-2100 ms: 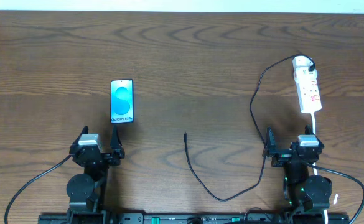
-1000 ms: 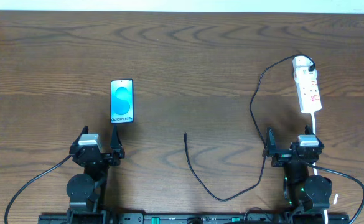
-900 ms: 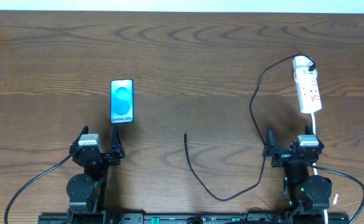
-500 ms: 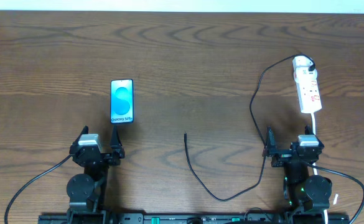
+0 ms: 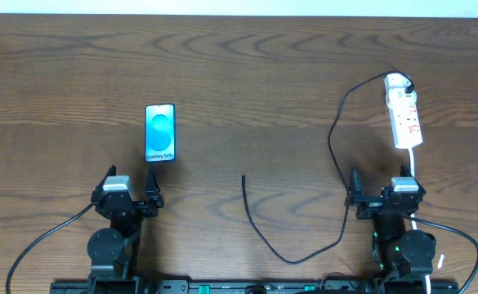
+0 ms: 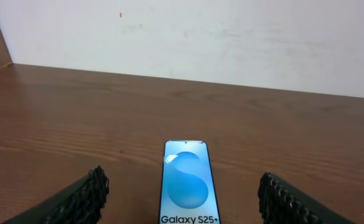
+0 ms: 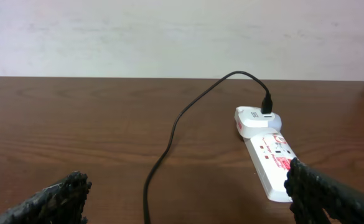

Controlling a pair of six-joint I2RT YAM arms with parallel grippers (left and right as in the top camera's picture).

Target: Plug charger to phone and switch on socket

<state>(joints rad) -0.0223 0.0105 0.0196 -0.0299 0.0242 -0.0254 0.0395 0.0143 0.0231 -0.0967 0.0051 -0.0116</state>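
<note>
The phone [image 5: 160,133] lies flat and face up on the wooden table [image 5: 247,65], at about 10 o'clock from the table's middle. Its blue screen is lit and its long side runs from 12 to 6. The left gripper [image 5: 131,181] sits just at 6 o'clock of it, jaws spread and holding nothing. In the left wrist view the phone [image 6: 188,186] lies between the two black fingertips [image 6: 94,186], touching neither.

The power strip [image 5: 403,111] lies at about 2 o'clock, lengthwise from 12 to 6, with its rounded end toward 12. A black plug [image 7: 267,106] is seated in that end. The strip's white cord [image 5: 414,163] leaves from the 6 o'clock end and passes beside the right gripper [image 5: 377,181]. That gripper's jaws are also wide apart and empty, and it sits at 6 o'clock of the strip.

The charger cable [image 5: 330,147] runs from the black plug toward 9 o'clock. It then drops toward 6, passing close by the right gripper at its 9 o'clock side. From there it sweeps in a low loop near the table's front edge and rises to its free tip [image 5: 243,176], close to the table's middle. The tip lies at about 4 o'clock from the phone, well apart from it, with bare wood between them. In the right wrist view the cable [image 7: 169,143] crosses the table ahead, between the fingertips [image 7: 70,190] and at 9 o'clock of the strip [image 7: 270,162]. A pale wall [image 6: 231,37] stands behind the table's far edge.
</note>
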